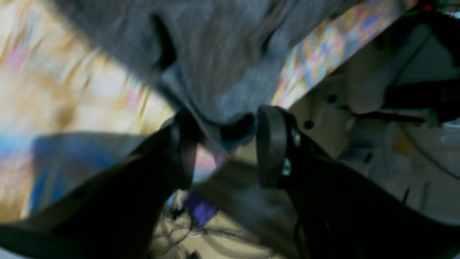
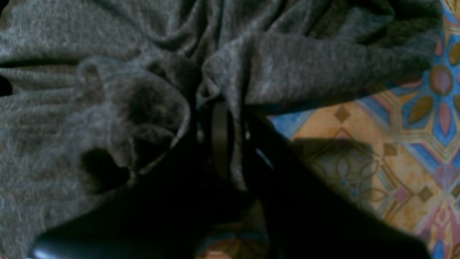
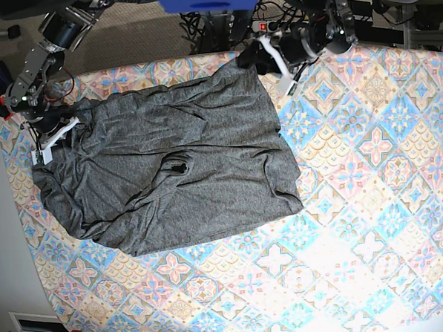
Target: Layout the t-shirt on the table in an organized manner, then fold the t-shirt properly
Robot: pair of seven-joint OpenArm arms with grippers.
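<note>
T-shirt (image 3: 170, 169) lying rumpled; left pincer (image 1: 222, 144) closing in on one corner, right pincer (image 2: 221, 136) grips another.

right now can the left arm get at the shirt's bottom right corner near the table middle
Probably not yet: the left gripper is busy reaching for a corner of the t-shirt at the table's far edge. The path over to that free corner looks unobstructed, though.
</note>
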